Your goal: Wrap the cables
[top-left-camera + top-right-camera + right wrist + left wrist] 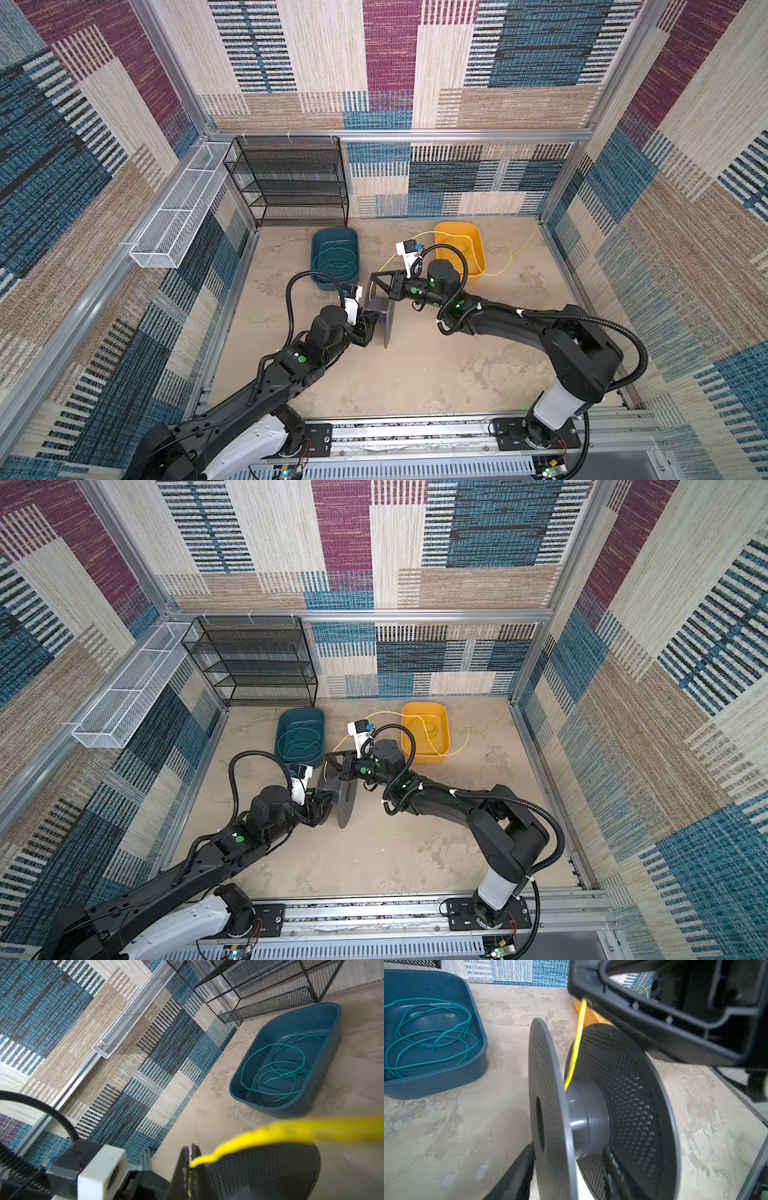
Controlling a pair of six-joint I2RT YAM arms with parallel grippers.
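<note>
A grey spool stands on its rim in the middle of the table. My left gripper straddles its near flange, one finger against the outer face, the other finger between the flanges with a gap showing. My right gripper hovers just above the spool, shut on a thin yellow cable. That cable runs down to the spool's hub. In both top views it trails back over a yellow bin and loops on the table.
A dark blue bin holding a coiled green cable sits left of the spool. A black mesh rack stands at the back left. A white mesh basket hangs on the left wall.
</note>
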